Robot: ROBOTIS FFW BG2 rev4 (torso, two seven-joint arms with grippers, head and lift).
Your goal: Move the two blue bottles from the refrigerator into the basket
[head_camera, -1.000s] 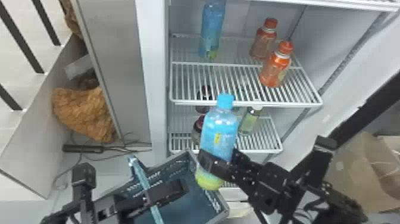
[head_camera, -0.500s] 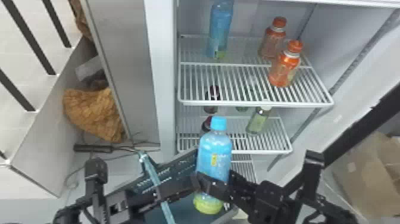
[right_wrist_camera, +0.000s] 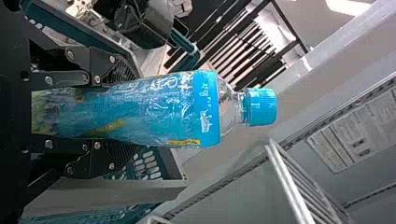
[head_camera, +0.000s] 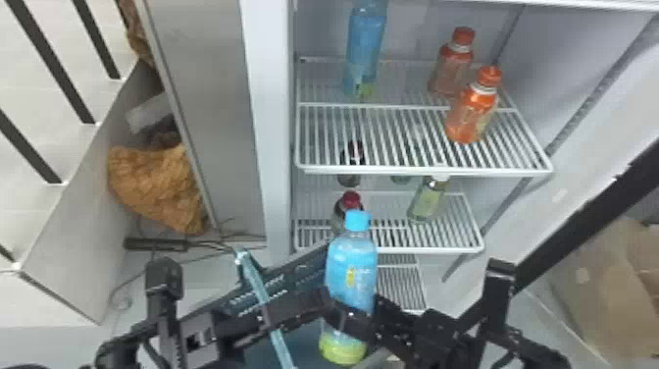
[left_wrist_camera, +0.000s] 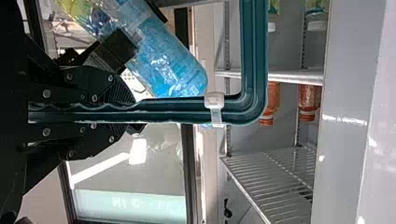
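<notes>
Sinking lower than before, the blue-capped plastic bottle [head_camera: 350, 270] clenched in the right tool [right_wrist_camera: 133, 112] looks roughly over the teal plastic basket [head_camera: 306, 270], left tool [left_wrist_camera: 135, 112] gripping its handle [left_wrist_camera: 182, 111], so drop-off's probably close.

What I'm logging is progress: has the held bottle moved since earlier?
Yes: in the head view the held bottle is lower and farther left against the upper shelf.

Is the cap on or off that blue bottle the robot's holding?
On: the blue cap sits over the neck of the bottle held in the right gripper.
</notes>
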